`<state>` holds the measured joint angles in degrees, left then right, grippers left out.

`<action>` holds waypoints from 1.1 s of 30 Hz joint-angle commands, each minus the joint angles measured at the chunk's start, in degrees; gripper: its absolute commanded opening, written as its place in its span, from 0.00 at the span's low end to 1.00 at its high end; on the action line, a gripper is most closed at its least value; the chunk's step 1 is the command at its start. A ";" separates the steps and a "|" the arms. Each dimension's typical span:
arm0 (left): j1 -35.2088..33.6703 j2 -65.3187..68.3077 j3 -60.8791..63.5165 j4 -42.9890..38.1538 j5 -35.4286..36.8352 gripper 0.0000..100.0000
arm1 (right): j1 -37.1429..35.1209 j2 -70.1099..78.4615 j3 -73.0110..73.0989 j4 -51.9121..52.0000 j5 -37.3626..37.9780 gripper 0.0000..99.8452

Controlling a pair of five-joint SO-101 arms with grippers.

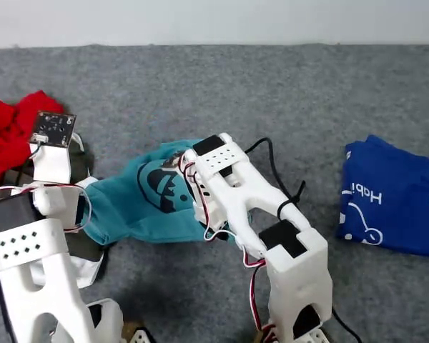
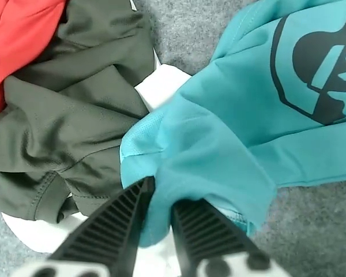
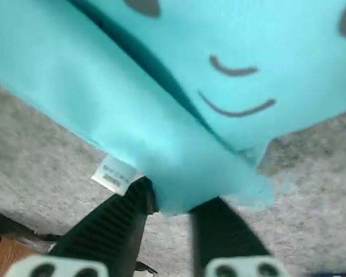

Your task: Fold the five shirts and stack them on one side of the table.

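At right in the high view: folded blue shirt (image 1: 393, 196); the left wrist view adds an olive shirt (image 2: 63, 115). Left pincer (image 2: 161, 199), right pincer (image 3: 176, 199) — both nearly closed, pinching the teal shirt (image 2: 230, 133).

My counter (image 1: 200, 86) is grey and fuzzy like a rug. A red shirt (image 1: 11, 132) sits in a heap on my left. Next to it a dark shirt (image 2: 75, 115) lies on a white shirt (image 2: 161, 83). A teal shirt (image 1: 143, 196) is in the middle. A blue shirt (image 1: 397, 196) lies folded on my right.

Bare table (image 1: 300, 107) centre-right — shirt heap (image 1: 7, 136) left
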<state>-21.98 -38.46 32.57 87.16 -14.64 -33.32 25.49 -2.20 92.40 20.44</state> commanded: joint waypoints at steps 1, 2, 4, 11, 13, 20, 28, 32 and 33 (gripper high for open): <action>0.44 -1.05 -0.22 -1.41 -0.44 0.02 | 1.10 -0.75 -3.52 2.07 0.88 0.01; 0.44 -1.05 -0.22 -1.41 -0.44 0.02 | 1.45 -0.75 -4.92 3.21 0.88 0.01; 0.44 -1.23 -0.22 -1.41 -0.44 0.02 | 2.15 -0.75 -8.35 6.20 0.97 0.01; 0.44 -1.32 -1.10 -1.41 -0.44 0.02 | 5.76 -7.34 -14.24 10.59 3.34 0.01; 0.44 -1.32 -2.24 -1.05 -0.44 0.02 | 5.76 -11.21 -12.92 10.59 5.27 0.01; 0.44 -1.32 -5.67 -0.97 -0.44 0.02 | 5.85 -21.93 -9.05 10.59 5.45 0.02; 0.44 -1.32 -5.76 -0.97 -0.44 0.02 | 5.49 -21.93 -5.80 10.51 5.54 0.02; 0.44 -1.32 -5.67 -0.97 -0.44 0.02 | 5.49 -20.53 -5.80 10.51 5.54 0.01; 0.44 -1.32 -5.67 -0.97 -0.44 0.02 | 5.49 -20.53 -5.80 10.51 5.54 0.01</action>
<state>-21.98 -38.46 28.97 87.16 -14.64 -28.13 5.36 -7.65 100.48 25.54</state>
